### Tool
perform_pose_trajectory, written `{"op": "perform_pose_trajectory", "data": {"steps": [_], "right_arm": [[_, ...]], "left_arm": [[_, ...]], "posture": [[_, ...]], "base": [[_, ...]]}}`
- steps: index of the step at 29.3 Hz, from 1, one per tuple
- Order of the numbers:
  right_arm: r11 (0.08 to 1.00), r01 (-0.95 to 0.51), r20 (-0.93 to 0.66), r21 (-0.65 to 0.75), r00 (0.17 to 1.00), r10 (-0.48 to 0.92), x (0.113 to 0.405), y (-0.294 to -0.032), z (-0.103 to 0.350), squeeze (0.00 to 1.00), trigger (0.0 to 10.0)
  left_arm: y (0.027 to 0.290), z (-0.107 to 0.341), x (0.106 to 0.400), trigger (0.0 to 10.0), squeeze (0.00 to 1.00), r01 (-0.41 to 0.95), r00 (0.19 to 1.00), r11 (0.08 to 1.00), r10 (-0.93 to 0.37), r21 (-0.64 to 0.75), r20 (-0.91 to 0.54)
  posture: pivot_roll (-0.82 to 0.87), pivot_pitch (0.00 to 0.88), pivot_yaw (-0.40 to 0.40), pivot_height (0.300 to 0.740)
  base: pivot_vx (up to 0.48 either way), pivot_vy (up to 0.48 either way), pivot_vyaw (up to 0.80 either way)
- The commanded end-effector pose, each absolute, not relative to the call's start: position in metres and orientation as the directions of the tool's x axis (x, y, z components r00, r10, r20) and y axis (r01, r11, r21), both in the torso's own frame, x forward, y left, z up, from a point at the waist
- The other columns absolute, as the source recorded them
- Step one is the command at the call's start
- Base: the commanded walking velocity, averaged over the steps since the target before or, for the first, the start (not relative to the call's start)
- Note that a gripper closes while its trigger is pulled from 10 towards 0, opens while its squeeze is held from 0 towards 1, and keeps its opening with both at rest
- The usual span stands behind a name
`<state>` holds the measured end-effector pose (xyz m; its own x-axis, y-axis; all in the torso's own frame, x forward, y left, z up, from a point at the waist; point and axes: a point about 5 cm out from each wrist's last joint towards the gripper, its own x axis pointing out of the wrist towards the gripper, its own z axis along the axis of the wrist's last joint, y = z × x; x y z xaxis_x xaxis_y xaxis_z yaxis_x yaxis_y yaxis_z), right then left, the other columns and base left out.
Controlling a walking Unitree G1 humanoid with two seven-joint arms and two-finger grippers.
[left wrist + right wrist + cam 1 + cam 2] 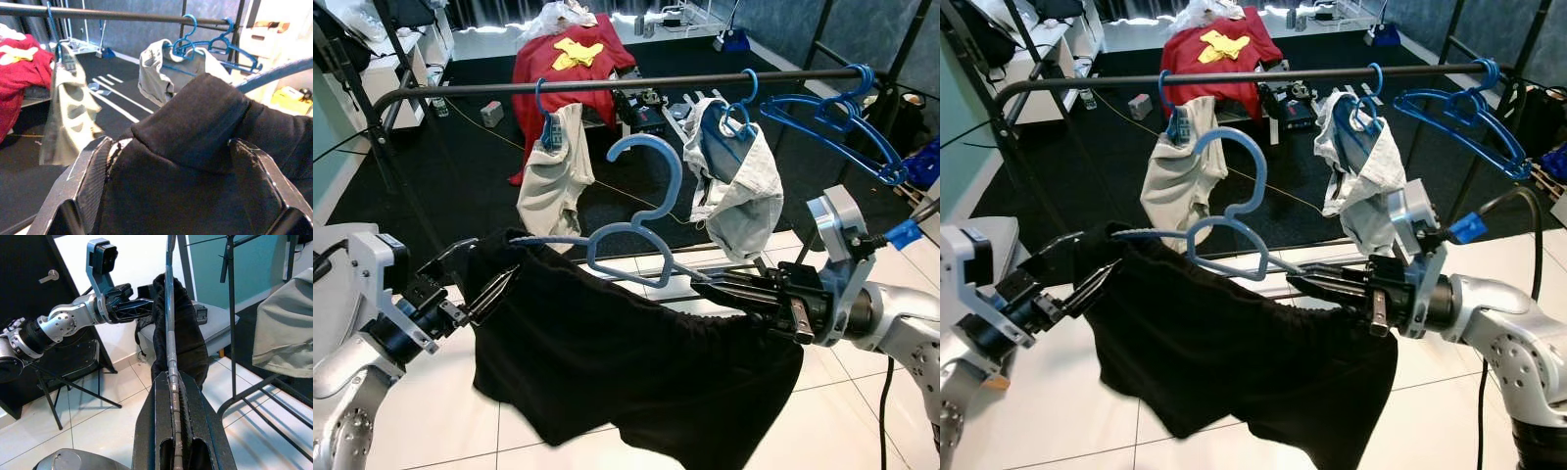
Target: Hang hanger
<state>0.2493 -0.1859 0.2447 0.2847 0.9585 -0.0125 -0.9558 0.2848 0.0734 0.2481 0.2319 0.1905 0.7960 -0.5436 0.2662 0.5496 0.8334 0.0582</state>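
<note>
Now the hanger [636, 230] with its black garment [636, 372] sits below the rail [626, 83], between both arms. Right gripper [720, 286] clamps the hanger's right arm; left gripper [489, 284] is open around the cloth-covered left end. Long axis runs left-right, hook up, opening left. Next, probably, lift it and catch the hook on the rail's gap between the hung clothes.
</note>
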Motion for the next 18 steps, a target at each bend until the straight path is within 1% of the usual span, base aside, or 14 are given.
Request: {"op": "perform_pose_trajectory", "data": {"steps": [1, 9, 18], "right_arm": [[0.247, -0.968, 0.028, 0.036, 0.248, 0.968, 0.247, -0.18, 0.251, 0.0, 0.0], [0.229, -0.973, 0.051, 0.033, 0.231, 0.972, 0.247, -0.179, 0.254, 0.0, 0.0], [0.208, -0.978, 0.096, 0.025, 0.21, 0.973, 0.247, -0.18, 0.262, 0.0, 0.0]], "left_arm": [[0.233, 0.184, 0.249, 10.0, 0.0, 0.531, 0.815, 0.845, -0.527, 0.053, 0.24], [0.239, 0.18, 0.253, 10.0, 0.0, 0.487, 0.842, 0.871, -0.487, 0.061, 0.23], [0.241, 0.179, 0.251, 10.0, 0.0, 0.495, 0.838, 0.866, -0.495, 0.062, 0.229]], "posture": [[-0.08, 0.06, 0.045, 0.74], [-0.09, 0.058, 0.045, 0.74], [-0.09, 0.055, 0.039, 0.74]], "base": [[0.0, 0.0, 0.0], [0.0, 0.0, 0.0], [0.0, 0.0, 0.0]]}}
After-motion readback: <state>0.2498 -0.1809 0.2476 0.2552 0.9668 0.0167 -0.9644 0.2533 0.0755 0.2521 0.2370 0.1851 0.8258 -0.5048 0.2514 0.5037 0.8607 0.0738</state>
